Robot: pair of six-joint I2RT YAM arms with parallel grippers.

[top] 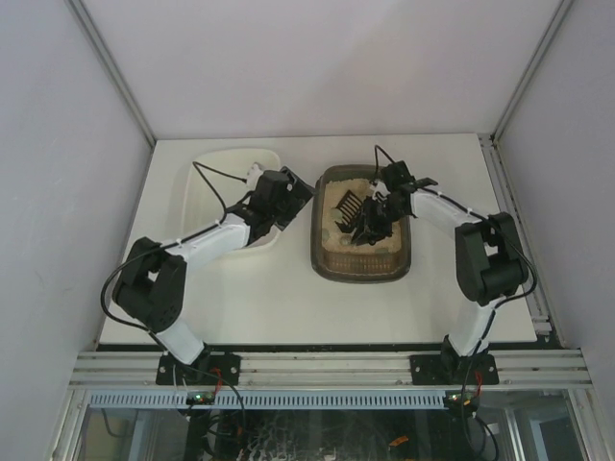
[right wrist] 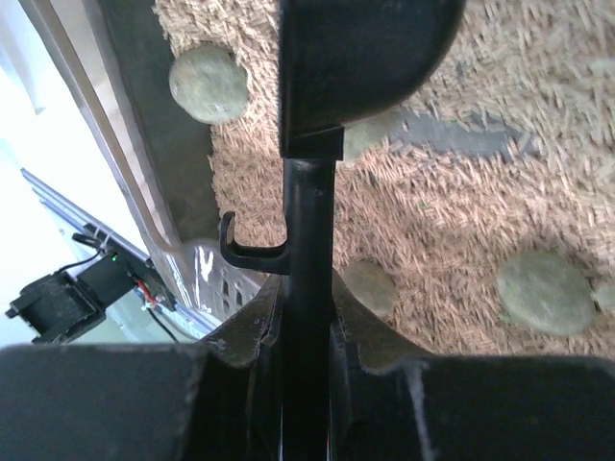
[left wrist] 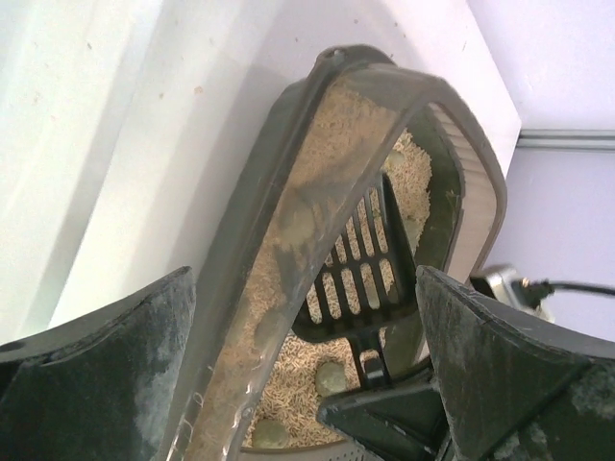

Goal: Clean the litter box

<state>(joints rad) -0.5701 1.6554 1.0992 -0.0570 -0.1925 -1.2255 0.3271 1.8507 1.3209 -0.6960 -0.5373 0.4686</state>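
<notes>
Two arms lean over the white counter [top: 269, 298] toward its back middle. At the left back stands a white rounded plastic tub [top: 216, 165]. The left arm reaches across it, elbow folded near the left edge. Its left fingers [left wrist: 96, 384] are spread wide and grasp nothing, with the left wall of the dark brown translucent plastic litter box [top: 360, 272] showing between them. That box sits at the counter's middle, just right of the tub. Inside it, the right fingers [right wrist: 245, 336] are clenched on the handle of a black slotted plastic scoop [top: 349, 205], wrist pitched down from the right. Scooping looks to be the step in hand. Several grey-green round clumps [right wrist: 545, 293] lie in the beige litter [right wrist: 461, 221], so next the scoop should slide under one and lift.
</notes>
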